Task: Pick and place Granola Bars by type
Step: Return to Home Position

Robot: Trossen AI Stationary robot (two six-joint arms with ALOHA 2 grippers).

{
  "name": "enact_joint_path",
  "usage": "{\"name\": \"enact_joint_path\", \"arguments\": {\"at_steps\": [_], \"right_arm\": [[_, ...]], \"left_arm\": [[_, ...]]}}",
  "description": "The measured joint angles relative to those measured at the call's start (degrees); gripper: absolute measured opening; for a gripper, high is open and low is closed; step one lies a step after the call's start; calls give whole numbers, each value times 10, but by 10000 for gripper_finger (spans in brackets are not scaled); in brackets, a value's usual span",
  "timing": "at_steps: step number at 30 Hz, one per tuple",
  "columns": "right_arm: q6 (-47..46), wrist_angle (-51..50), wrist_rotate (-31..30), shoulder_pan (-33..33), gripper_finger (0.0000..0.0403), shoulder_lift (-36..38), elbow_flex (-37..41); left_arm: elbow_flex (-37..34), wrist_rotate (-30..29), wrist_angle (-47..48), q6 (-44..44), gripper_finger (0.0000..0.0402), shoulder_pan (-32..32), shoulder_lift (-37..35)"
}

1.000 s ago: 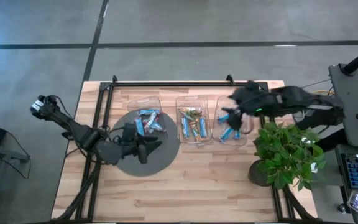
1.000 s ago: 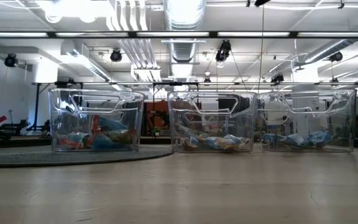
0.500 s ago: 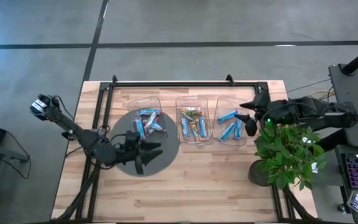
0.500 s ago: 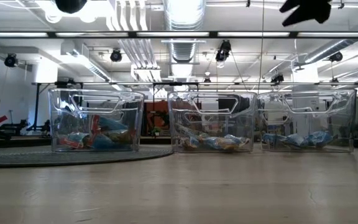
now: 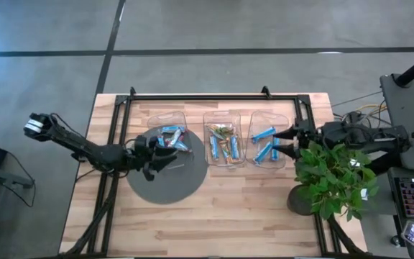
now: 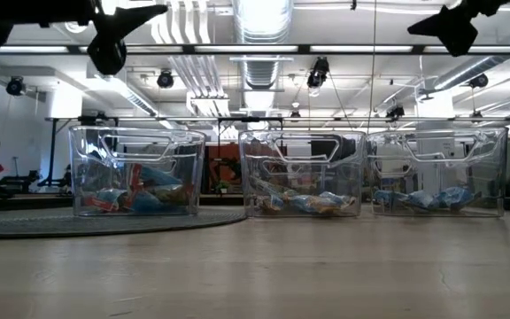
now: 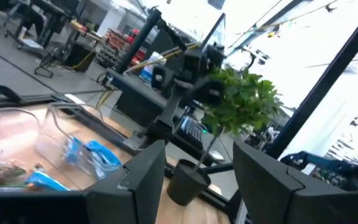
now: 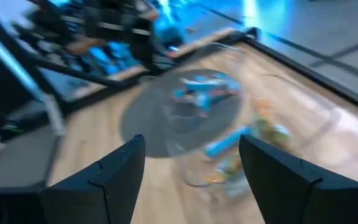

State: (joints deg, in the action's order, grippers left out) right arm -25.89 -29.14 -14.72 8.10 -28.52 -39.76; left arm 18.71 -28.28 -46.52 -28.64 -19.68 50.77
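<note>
The granola bars lie in three clear bins along the far half of the table. Blue and multicoloured bars fill the left bin [image 5: 172, 140] and the middle bin [image 5: 223, 144]. The right bin [image 5: 267, 144] holds only blue bars [image 5: 264, 134]. My left gripper [image 5: 167, 160] is open and empty, hanging above the grey round mat [image 5: 167, 183] just near of the left bin; it also shows high in the low view [image 6: 122, 31]. My right gripper [image 5: 282, 142] is open and empty, in the air at the right bin's right edge, and its wrist view [image 8: 191, 168] shows nothing between the fingers.
A potted plant [image 5: 329, 176] stands at the table's right edge, close under my right arm. A black frame rail [image 5: 214, 96] runs along the far edge. The near half of the wooden table [image 5: 221, 216] carries no objects besides the plant and part of the mat.
My right gripper has drawn back from above the right bin toward the table's right edge and stays open. My left gripper has swung over the mat, first toward the near edge, then back toward the left bin, still open.
</note>
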Motion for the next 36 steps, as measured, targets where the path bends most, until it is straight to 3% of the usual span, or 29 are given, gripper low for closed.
{"name": "enact_joint_path", "arguments": {"at_steps": [3,10,13,16,21,29,36], "right_arm": [[-9,58,27,0,249,45,52],[-7,196,30,0,249,176,161],[-11,245,42,0,249,235,203],[-24,270,49,0,249,285,246],[-50,319,54,-1,249,269,300],[-109,312,45,-2,249,266,387],[-102,311,45,-2,249,242,390]], "left_arm": [[-26,26,1,1,172,27,-34],[-98,196,1,-41,171,137,-124],[-119,234,2,-48,171,171,-154],[-138,250,3,-57,171,196,-177],[-182,259,14,-79,171,218,-203],[-182,243,127,-83,171,222,-213],[-182,242,162,-83,171,222,-208]]}}
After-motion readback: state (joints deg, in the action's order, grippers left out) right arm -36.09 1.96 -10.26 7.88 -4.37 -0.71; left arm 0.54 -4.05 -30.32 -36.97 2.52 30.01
